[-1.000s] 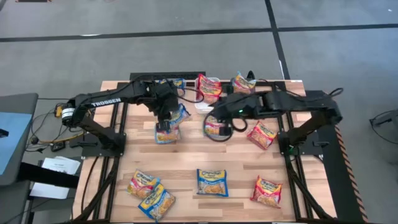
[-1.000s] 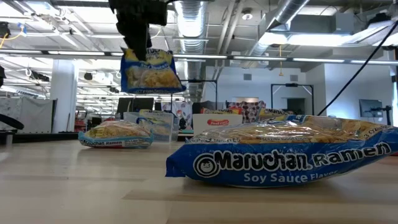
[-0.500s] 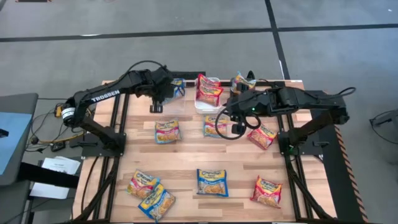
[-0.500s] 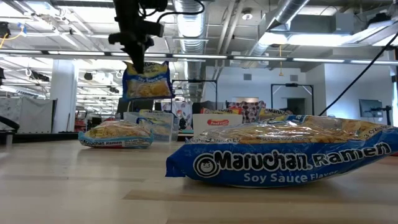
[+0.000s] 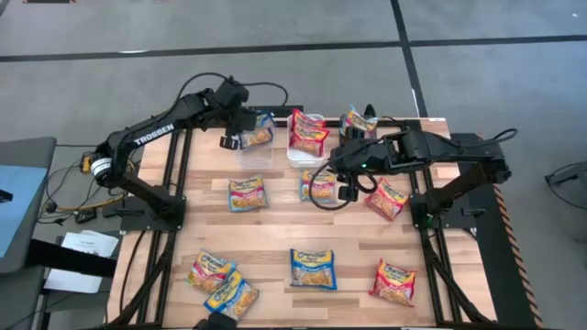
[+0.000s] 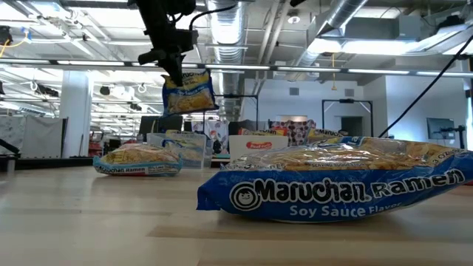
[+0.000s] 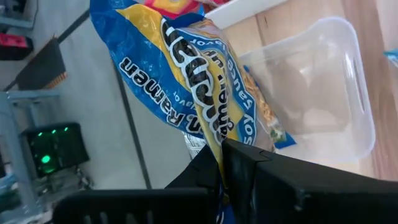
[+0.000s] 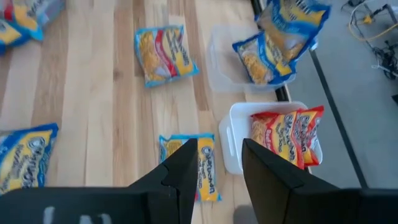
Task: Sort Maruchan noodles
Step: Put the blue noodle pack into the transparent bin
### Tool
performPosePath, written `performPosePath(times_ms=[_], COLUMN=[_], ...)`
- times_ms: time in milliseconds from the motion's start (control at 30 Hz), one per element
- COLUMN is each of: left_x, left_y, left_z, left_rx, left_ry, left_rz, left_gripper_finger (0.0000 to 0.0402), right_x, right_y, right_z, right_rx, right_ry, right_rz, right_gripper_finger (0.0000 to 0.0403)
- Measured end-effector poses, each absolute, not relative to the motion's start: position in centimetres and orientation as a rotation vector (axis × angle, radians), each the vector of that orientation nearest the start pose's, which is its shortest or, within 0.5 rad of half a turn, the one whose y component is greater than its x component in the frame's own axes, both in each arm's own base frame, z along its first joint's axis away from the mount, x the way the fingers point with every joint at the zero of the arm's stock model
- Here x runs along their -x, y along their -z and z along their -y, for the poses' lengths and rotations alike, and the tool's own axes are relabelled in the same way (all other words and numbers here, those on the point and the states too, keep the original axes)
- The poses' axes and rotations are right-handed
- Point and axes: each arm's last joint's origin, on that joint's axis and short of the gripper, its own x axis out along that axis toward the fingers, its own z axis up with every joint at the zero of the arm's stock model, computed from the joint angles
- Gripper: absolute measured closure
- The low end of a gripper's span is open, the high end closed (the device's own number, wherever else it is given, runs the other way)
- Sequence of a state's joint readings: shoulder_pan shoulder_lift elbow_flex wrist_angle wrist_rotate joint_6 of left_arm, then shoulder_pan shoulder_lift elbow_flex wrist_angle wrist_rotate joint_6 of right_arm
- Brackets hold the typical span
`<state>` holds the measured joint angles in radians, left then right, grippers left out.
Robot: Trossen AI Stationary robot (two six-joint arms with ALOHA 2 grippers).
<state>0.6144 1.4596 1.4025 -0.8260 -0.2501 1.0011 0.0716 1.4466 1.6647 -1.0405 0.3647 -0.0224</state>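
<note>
The left gripper (image 5: 231, 139) is clenching the edge of a blue-and-yellow Maruchan ramen packet (image 5: 256, 136), which is hanging in the air above the clear bin (image 5: 260, 152) at the table's far side; in the left wrist view the packet (image 7: 186, 81) is dangling just past the dark fingers with the clear bin (image 7: 323, 81) behind it. The right gripper (image 5: 345, 191) is hovering with its fingers spread and gripping nothing, directly over a blue-and-yellow packet on the wood (image 8: 208, 165), beside the white bin (image 5: 306, 151) that is holding red packets (image 8: 287, 134).

The lifted wrapper is reading "Maruchan Ramen" in the left wrist view. In the low view the nearest packet (image 6: 336, 185) is reading "Maruchan Ramen, Soy Sauce Flavor". The left arm (image 5: 151, 136) is carrying the word "TROSSEN". Other packets are lying scattered along the near edge of the table (image 5: 275, 229).

A second ago the left gripper was hanging over the middle of the table with this packet; it has since been travelling back toward the clear bin. The right gripper has been shifting slightly rightward, its fingers staying spread.
</note>
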Motion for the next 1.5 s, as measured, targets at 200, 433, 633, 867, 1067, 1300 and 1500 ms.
performPosePath(times_ms=[200, 433, 633, 867, 1067, 1300, 1500], left_x=[-24.2, -25.8, -26.1, -25.9, -26.3, -26.8, -27.2], left_y=[-33.0, -30.0, -29.1, -29.1, -28.0, -26.1, -25.4], left_z=[-19.3, -20.7, -21.2, -21.4, -21.9, -22.6, -22.6], left_rx=[-0.682, -0.656, -0.652, -0.635, -0.609, -0.585, -0.588], left_ry=[-0.292, -0.276, -0.271, -0.286, -0.268, -0.282, -0.252], left_rz=[-1.199, -1.311, -1.352, -1.351, -1.383, -1.471, -1.488], left_gripper_finger=[0.0401, 0.0401, 0.0402, 0.0402, 0.0402, 0.0402, 0.0402], right_x=[-27.8, -27.8, -27.8, -27.8, -27.7, -27.7, -27.6], right_y=[-40.8, -40.7, -40.7, -40.7, -40.7, -40.7, -40.6], right_z=[-1.0, -1.0, -1.0, -1.0, -1.1, -1.6, -1.7], right_rx=[0.177, 0.176, 0.176, 0.174, 0.157, 0.165, 0.167], right_ry=[0.277, 0.277, 0.277, 0.278, 0.281, 0.263, 0.259], right_rz=[-0.807, -0.809, -0.809, -0.809, -0.808, -0.812, -0.815], right_gripper_finger=[0.0256, 0.0256, 0.0256, 0.0256, 0.0256, 0.0256, 0.0255])
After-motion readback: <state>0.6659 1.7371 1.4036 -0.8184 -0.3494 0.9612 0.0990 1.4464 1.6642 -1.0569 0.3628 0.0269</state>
